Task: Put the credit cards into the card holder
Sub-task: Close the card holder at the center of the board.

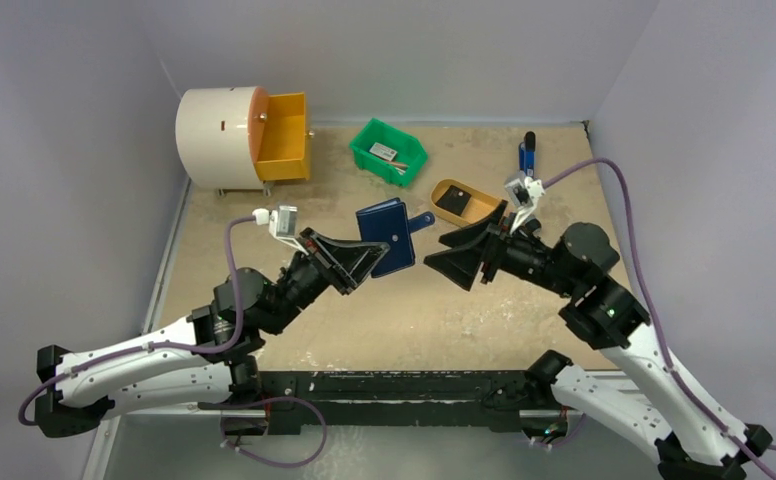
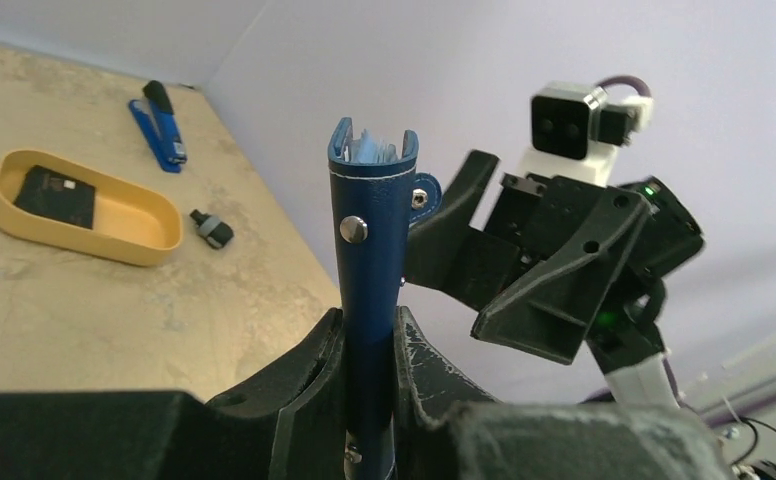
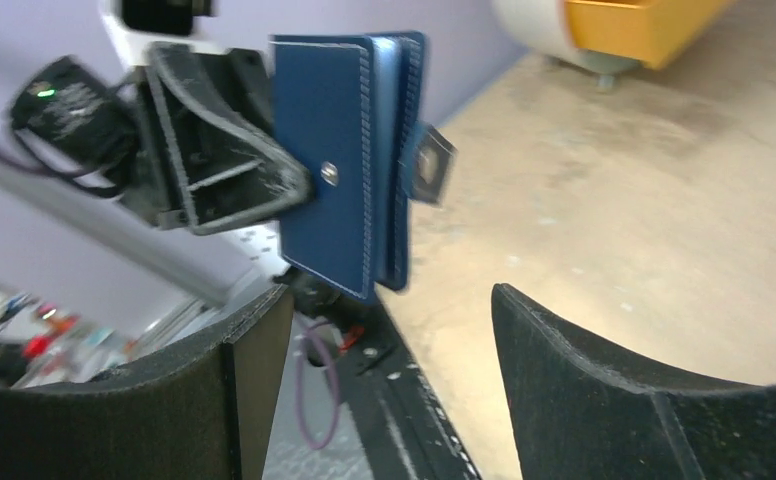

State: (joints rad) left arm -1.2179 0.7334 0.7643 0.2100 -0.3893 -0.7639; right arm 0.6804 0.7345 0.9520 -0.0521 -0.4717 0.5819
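Left wrist view shows the left gripper (image 2: 369, 345) with its two black fingers clamped on the lower end of the small navy-blue folding card holder (image 2: 372, 235). The holder stands upright out of those fingertips, clear of the table, with its silver stud facing the camera and its snap tab (image 2: 422, 195) hanging loose on the right side. Pale-blue card edges (image 2: 376, 150) show in the holder's open top. Just past the holder, to the right of the left fingers, the right gripper (image 3: 389, 300) faces it with its fingers spread wide and nothing between them. Seen from the right wrist, the holder sits ahead of the gap between those fingers, apart from both. Farther off, to the left of the left fingers, a tan oval plastic tray (image 2: 154, 245) lies on the sandy table (image 2: 84, 320) with a flat black square piece (image 2: 56, 195) inside. A small black-and-grey cylinder (image 2: 211, 229) lies just beside the tray's rim, and a blue-and-black stick-shaped tool (image 2: 161, 128) lies beyond it, near the wall.
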